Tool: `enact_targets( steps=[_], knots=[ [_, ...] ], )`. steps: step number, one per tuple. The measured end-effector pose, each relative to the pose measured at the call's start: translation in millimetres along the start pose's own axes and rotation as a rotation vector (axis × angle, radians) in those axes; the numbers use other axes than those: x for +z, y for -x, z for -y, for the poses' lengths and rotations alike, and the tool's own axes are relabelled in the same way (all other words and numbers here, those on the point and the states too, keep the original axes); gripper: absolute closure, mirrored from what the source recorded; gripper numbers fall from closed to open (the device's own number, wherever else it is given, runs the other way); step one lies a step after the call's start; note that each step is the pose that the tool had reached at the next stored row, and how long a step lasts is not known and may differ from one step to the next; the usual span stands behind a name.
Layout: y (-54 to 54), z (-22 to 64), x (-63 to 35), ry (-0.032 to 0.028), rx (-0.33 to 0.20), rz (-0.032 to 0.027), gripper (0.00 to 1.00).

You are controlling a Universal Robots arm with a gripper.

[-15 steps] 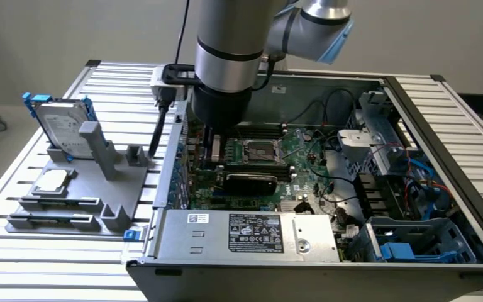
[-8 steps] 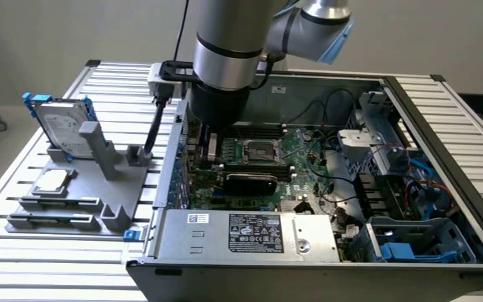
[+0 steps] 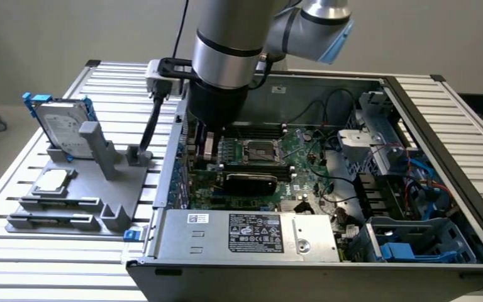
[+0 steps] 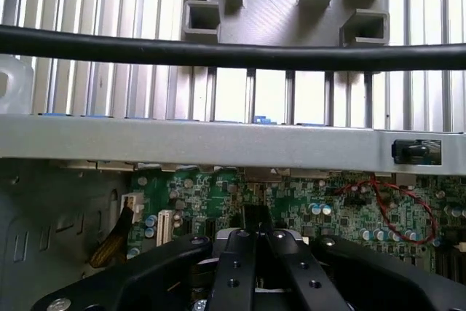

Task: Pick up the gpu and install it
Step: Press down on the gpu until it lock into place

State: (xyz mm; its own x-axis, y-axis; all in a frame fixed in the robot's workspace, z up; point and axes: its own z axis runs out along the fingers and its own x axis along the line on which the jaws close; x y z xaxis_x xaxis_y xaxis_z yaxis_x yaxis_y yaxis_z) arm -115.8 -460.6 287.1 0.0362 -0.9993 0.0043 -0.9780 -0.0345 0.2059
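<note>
in the exterior view, the install step is judged in hand: the thin black-shrouded gpu card (image 3: 251, 183) sits on the green motherboard (image 3: 296, 165) inside the open grey metal computer case (image 3: 443, 135), right of the ribbed aluminium tabletop (image 3: 7, 217).

in the wrist view, the black hand (image 4: 255, 242) is seen drawn together just above the board; firm seating is judged needed.

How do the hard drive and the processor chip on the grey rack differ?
The hard drive stands upright on edge; the chip lies flat. The hard drive is much larger, with a blue frame; the chip is small and square. Both are silver and sit on the grey rack.
</note>
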Motion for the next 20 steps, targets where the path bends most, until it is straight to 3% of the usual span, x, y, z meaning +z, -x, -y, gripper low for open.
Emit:
enact_targets(
  steps=[4, 10, 15, 20],
  knots=[
    [0.0, -0.5, -1.0, 0.0212, 0.001, -0.0063, 0.89],
    [0.8, -1.4, -4.8, 0.0372, 0.002, -0.0106, 0.89],
    [1.3, -1.4, -5.0, 0.0471, 0.003, -0.0105, 0.89],
    [1.7, -1.4, -4.9, 0.0504, 0.003, -0.0101, 0.89]
  ],
)
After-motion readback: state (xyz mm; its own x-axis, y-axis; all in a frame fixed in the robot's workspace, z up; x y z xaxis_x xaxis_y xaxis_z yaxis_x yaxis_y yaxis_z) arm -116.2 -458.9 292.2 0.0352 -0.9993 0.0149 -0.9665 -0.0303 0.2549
